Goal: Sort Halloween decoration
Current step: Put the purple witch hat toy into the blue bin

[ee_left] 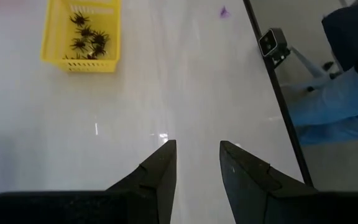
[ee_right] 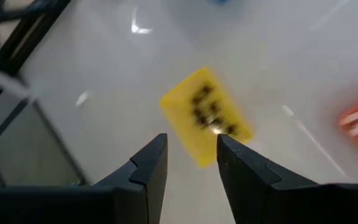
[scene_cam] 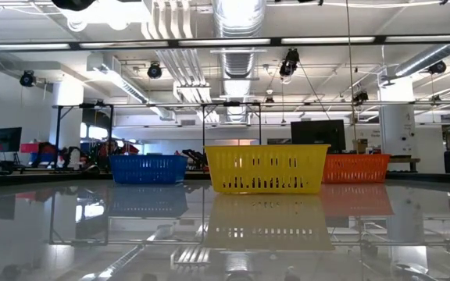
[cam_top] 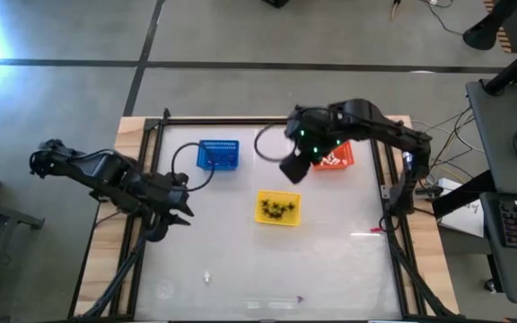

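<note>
Left gripper (cam_top: 183,212) hovers over the table's (cam_top: 348,260) left side, fingers apart, empty. Blue basket (cam_top: 218,154) at the back. Yellow basket (cam_top: 278,208) in the middle holds the black spiders (cam_top: 277,210). One purple trinket (cam_top: 300,298) lies near the front edge. Right gripper (cam_top: 292,169) hangs beside the orange basket (cam_top: 337,156), fingers apart, empty.

Blue basket (cam_top: 218,154), yellow basket (cam_top: 278,207) — orange basket (cam_top: 337,155), glossy table (cam_top: 240,260)

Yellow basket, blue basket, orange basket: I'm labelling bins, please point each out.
yellow basket (cam_top: 278,220), high view, front rim.
blue basket (cam_top: 217,165), high view, front wall.
orange basket (scene_cam: 356,168), low view, front wall.
</note>
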{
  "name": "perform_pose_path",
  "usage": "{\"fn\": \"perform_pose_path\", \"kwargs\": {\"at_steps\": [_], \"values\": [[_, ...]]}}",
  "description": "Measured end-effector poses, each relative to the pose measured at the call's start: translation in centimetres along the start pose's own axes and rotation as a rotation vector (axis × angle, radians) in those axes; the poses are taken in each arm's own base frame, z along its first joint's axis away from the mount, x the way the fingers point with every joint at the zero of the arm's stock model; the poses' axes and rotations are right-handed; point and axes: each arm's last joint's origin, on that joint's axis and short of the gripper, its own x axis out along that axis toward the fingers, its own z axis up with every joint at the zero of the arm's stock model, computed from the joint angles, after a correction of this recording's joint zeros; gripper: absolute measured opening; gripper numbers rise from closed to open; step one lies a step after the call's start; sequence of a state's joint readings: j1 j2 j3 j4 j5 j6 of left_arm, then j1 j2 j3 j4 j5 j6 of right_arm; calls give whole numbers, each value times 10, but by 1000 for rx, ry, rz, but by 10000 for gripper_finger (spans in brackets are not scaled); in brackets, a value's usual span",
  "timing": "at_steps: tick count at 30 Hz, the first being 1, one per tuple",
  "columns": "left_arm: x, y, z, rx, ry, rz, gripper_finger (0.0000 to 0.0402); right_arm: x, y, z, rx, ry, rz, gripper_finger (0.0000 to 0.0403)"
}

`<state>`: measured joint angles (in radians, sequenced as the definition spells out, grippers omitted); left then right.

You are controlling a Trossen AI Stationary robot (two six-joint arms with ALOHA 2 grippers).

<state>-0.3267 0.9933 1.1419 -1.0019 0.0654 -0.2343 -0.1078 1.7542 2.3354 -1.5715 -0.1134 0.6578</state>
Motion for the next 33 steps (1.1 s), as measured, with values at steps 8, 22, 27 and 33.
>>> {"fn": "perform_pose_path", "kwargs": {"at_steps": [8, 22, 27, 33], "values": [[4, -4, 0, 0, 19, -9, 105, 24, 51, -42, -29, 72, -15, 117], [-9, -4, -4, 0, -25, -20, 105, 113, 107, -150, 24, 261, -291, 129], [-8, -4, -4, 0, -23, -20, 105, 140, 113, -181, 34, 321, -360, 140], [-8, -4, -4, 0, -24, -19, 105, 168, 129, -218, -131, 342, -279, 141]]}}
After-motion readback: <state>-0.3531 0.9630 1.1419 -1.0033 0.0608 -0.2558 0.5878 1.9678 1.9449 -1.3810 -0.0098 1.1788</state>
